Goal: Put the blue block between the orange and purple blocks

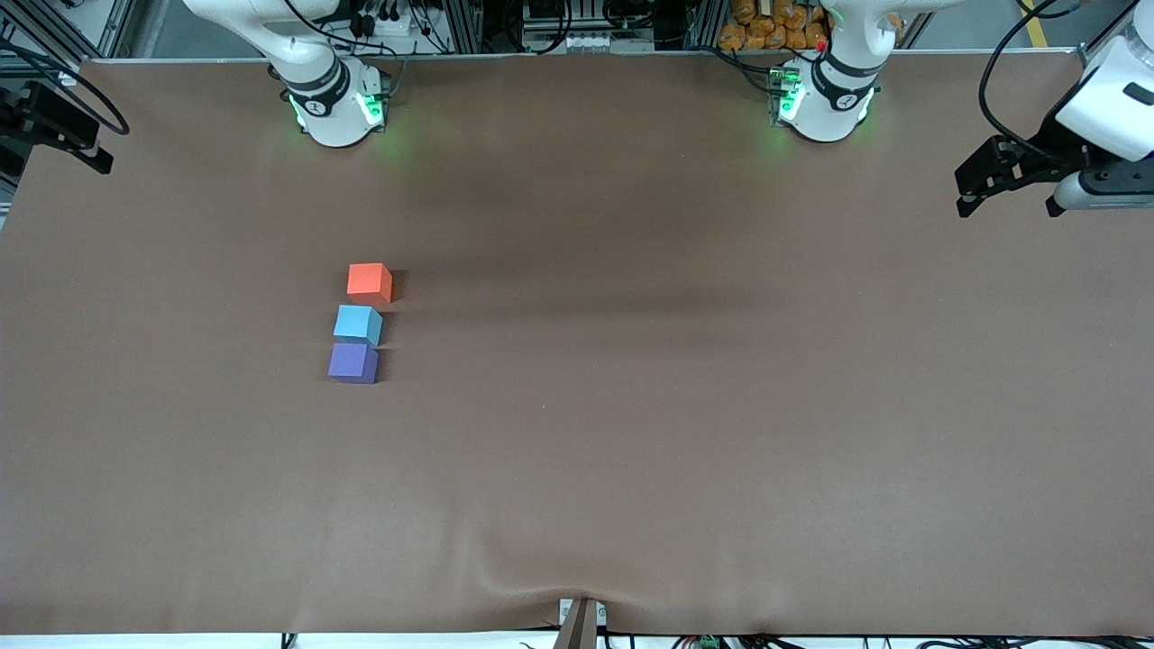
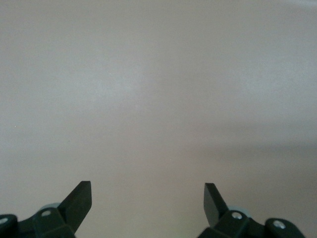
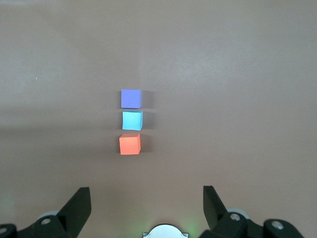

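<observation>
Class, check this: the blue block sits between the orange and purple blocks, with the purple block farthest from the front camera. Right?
Not quite. The blue block does sit between them, but the front view shows the orange block farthest from the camera; the purple block is nearest.

Three cubes sit left of centre in the front view: one orange block (image 1: 370, 281), one blue block (image 1: 358, 324) and one purple block (image 1: 353, 362). Two arm bases stand along the top edge. Two grippers show: the left gripper (image 2: 147, 198) and the right gripper (image 3: 146, 201).
</observation>
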Robot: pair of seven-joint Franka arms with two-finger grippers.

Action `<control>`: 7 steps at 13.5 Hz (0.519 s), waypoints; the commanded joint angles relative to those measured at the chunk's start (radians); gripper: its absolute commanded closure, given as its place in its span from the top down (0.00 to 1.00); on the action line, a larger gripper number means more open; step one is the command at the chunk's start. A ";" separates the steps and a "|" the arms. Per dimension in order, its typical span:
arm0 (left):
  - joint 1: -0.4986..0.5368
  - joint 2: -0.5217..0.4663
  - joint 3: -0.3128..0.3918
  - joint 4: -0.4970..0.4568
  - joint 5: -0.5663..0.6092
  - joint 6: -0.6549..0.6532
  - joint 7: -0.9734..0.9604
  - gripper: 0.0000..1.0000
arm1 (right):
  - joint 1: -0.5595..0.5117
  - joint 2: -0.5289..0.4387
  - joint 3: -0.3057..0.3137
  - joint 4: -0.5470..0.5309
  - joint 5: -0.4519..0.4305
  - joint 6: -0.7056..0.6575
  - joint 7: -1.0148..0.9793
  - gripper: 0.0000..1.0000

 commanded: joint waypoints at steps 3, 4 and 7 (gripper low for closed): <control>0.004 -0.001 0.000 0.012 -0.001 -0.011 0.000 1.00 | -0.011 -0.024 0.003 -0.026 0.017 0.012 -0.009 1.00; 0.004 0.002 -0.002 0.014 -0.001 -0.009 0.002 1.00 | -0.010 -0.024 0.003 -0.026 0.017 0.012 -0.009 1.00; 0.004 0.011 0.000 0.023 -0.001 -0.011 0.003 1.00 | -0.010 -0.025 0.003 -0.026 0.017 0.012 -0.009 1.00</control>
